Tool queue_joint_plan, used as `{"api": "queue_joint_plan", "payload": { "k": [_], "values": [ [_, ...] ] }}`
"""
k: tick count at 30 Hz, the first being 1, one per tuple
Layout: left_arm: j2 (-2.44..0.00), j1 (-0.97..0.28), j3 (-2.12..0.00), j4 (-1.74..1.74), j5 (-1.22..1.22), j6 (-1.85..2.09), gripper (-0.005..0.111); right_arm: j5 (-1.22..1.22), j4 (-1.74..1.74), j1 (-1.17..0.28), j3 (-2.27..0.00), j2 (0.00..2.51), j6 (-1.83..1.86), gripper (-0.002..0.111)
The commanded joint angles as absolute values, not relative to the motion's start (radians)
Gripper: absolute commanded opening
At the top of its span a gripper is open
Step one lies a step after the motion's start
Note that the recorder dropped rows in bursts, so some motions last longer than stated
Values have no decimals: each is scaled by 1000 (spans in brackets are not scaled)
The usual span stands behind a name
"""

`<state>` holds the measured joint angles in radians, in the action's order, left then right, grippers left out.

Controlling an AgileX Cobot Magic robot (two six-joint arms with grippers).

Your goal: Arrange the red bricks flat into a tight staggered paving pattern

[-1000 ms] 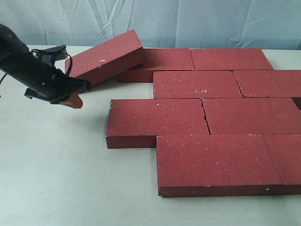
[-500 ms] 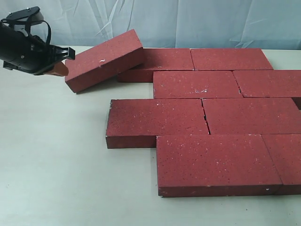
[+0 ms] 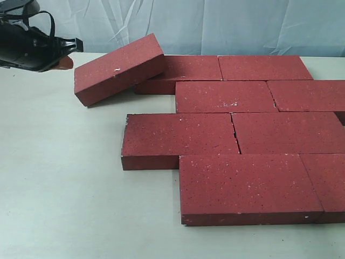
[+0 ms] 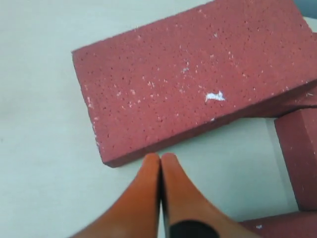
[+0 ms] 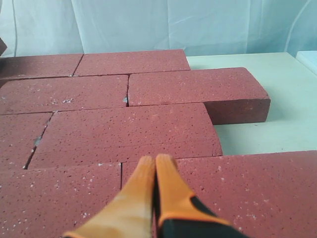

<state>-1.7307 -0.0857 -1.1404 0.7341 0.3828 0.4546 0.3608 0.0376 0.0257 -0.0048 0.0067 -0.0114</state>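
Left claw (image 4: 159, 159): tips pressed together, empty, near the low end of the tilted brick (image 3: 118, 69), not touching. Right claw (image 5: 155, 161): likewise pressed together, empty, over the laid rows. Tilted brick: one end on the surface (image 3: 59, 189), other propped on a back-row brick. Remaining red bricks (image 3: 178, 137): flat, staggered, close-set.

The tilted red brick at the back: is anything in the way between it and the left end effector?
Nothing visible is. The shut left end effector hovers near the low end of the tilted dark red rectangular paving brick, with only bare pale table there.
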Motion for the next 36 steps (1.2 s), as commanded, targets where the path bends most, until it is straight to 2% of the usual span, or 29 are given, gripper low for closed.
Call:
{"api": "queue_joint_plan", "payload": {
  "k": [1,13,30,36],
  "values": [
    [-1723,-83,-1210,704,357,460,0,350,33,20,0,0,-8,-1],
    [-1922,-83,-1530,705,507,418,0,350,33,20,0,0,-8,-1],
    [-2397,-83,-2020,831,437,353,0,350,35,20,0,0,-8,-1],
    [-2489,-87,-2110,835,453,339,0,350,35,20,0,0,-8,-1]
  ]
}}
